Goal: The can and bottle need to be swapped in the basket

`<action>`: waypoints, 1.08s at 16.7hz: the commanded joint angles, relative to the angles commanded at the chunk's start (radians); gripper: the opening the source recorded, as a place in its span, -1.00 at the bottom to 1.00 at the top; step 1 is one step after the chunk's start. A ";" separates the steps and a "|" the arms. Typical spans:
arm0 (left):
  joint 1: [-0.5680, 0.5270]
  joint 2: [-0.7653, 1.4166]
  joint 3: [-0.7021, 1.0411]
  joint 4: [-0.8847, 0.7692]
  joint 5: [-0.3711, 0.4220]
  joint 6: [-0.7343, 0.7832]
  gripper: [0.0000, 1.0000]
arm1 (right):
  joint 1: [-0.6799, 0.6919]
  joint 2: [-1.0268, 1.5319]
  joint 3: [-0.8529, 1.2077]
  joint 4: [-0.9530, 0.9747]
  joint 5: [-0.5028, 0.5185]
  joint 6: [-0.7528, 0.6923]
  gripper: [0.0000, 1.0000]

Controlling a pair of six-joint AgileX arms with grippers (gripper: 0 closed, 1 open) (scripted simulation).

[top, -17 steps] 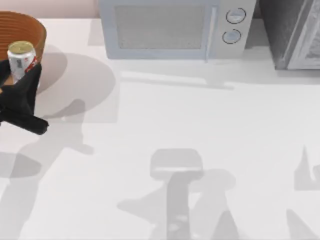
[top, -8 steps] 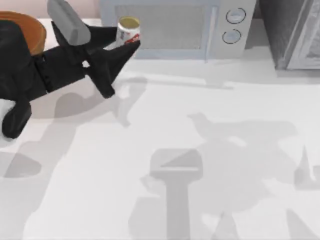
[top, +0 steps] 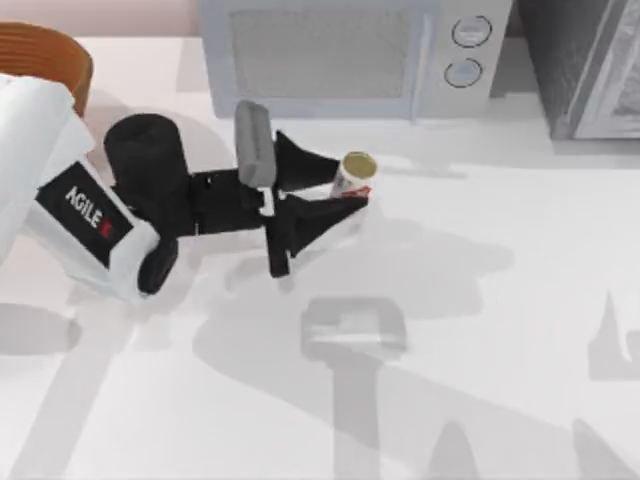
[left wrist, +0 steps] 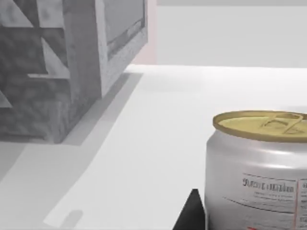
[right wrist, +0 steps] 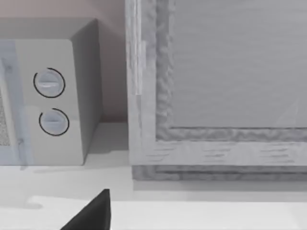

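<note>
I am holding the small white can with red label marks and a dull gold top [top: 352,176] in my left gripper [top: 335,180], out over the white tabletop [top: 480,300] in front of the pale grey microwave [top: 345,55], well clear of the orange-brown woven wicker basket [top: 62,58] at the top view's far left corner. The jaws are closing on the can's body from two sides, one black finger [top: 300,160] on the microwave side and the other on the near side, with the can upright between them. In the left wrist view the can [left wrist: 259,172] is sitting close by, its gold lid and pull tab level.

I am judging the can as light, rigid and smooth-walled: a thin metal shell that could dent under hard squeezing and could slip or twist if pinched too near the rim. The best hold seems to be mid-body, across the full width, which is about where the jaws are sitting. Whether the can is resting on the tabletop or hanging just above it, I cannot tell.

My right arm is staying parked off to the right, its wrist camera facing the microwave's dials [right wrist: 50,103] and a grey cabinet [right wrist: 216,86]; its jaws I cannot tell.
</note>
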 joint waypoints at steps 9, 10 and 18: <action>-0.028 0.191 0.082 0.093 0.100 -0.002 -1.00 | 0.000 0.000 0.000 0.000 0.000 0.000 1.00; -0.028 0.191 0.082 0.093 0.100 -0.002 -1.00 | 0.000 0.000 0.000 0.000 0.000 0.000 1.00; -0.028 0.191 0.082 0.093 0.100 -0.002 0.06 | 0.000 0.000 0.000 0.000 0.000 0.000 1.00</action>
